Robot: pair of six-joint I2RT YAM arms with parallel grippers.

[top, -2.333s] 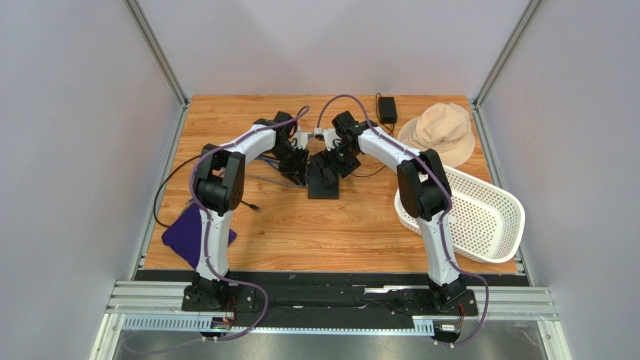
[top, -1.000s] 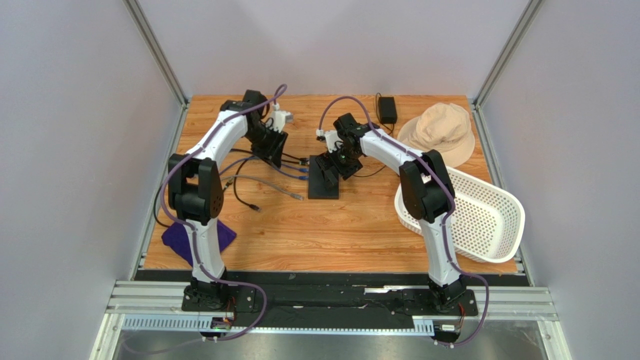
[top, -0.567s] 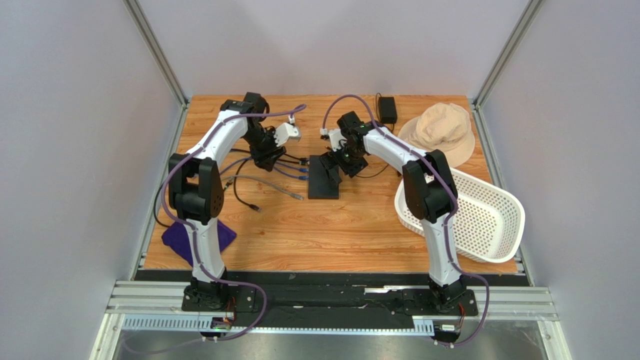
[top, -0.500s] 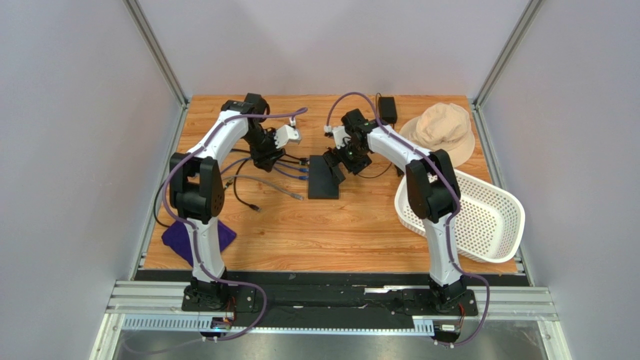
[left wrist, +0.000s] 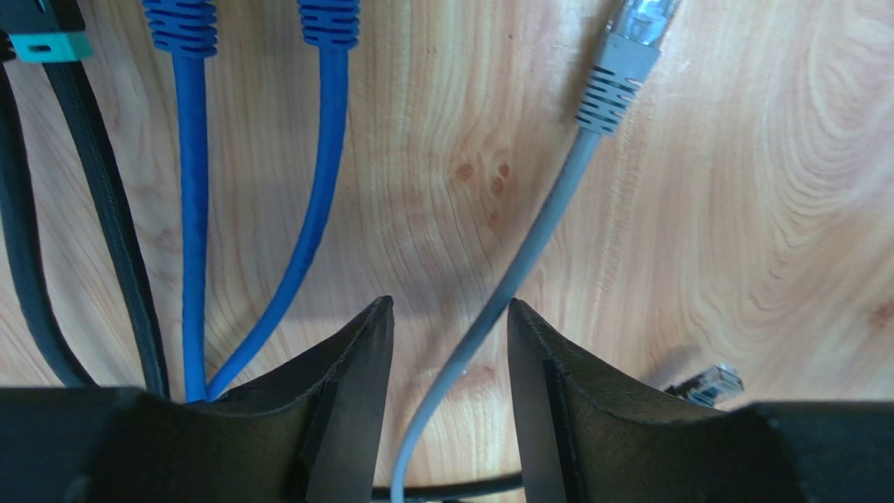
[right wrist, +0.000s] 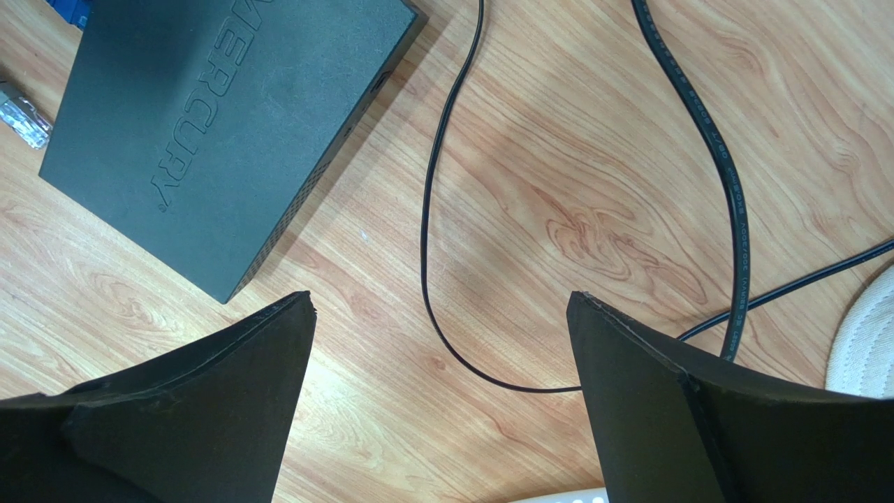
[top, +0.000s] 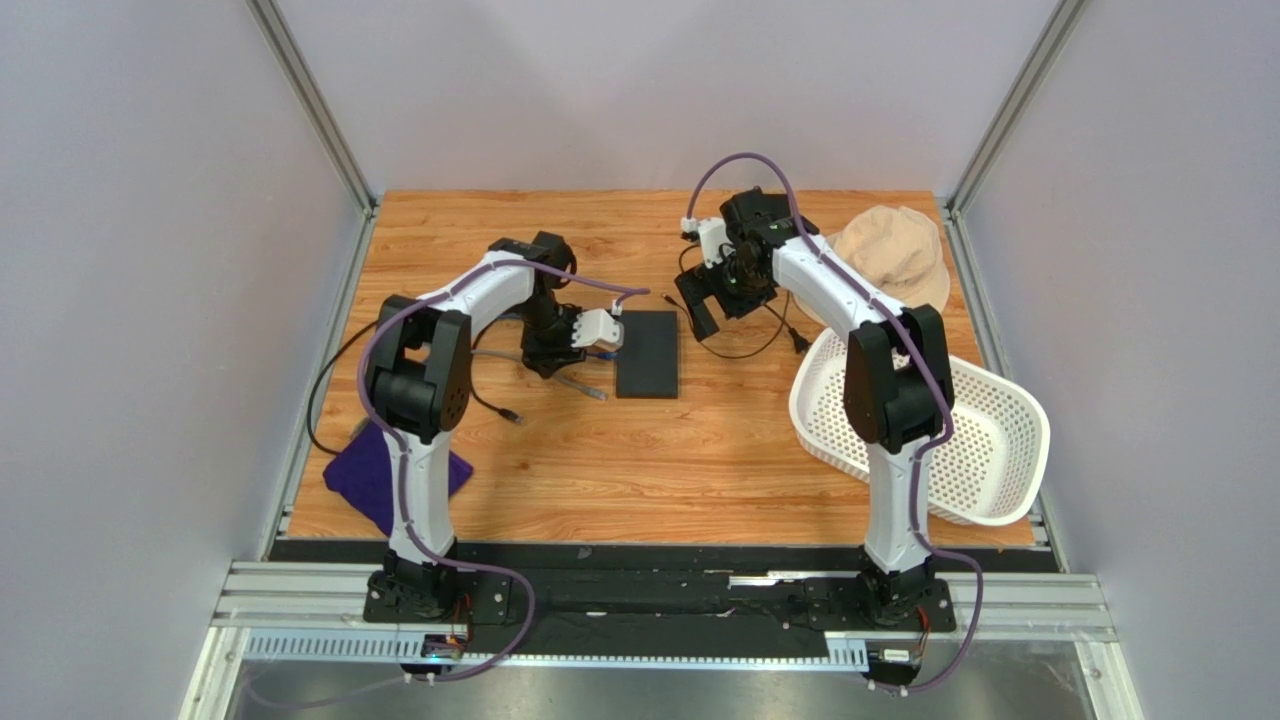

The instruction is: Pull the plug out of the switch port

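The switch [top: 648,354], a flat matte-black box marked MERCURY [right wrist: 210,136], lies flat on the wooden table. My left gripper [top: 559,357] hangs low just left of it, over the loose cables. Its jaws [left wrist: 449,306] are open, and a grey cable [left wrist: 546,231] runs between them without being pinched. The grey plug [left wrist: 630,31] lies ahead on the wood. Two blue plugs [left wrist: 328,16] reach the top edge of the left wrist view; whether they sit in ports is hidden. My right gripper [top: 717,300] hovers behind and right of the switch, wide open [right wrist: 441,299] and empty.
A thin black cable [right wrist: 425,241] and a thicker one [right wrist: 714,157] loop across the wood under the right gripper. A beige hat [top: 890,255] lies back right and a white basket [top: 962,435] right. A purple cloth [top: 361,458] lies front left. Another clear plug [left wrist: 708,383] rests beside the left fingers.
The left gripper moved left, over the cables beside the switch. The right gripper let go of the switch, opened wider and drew back to the right; the switch now lies flat.
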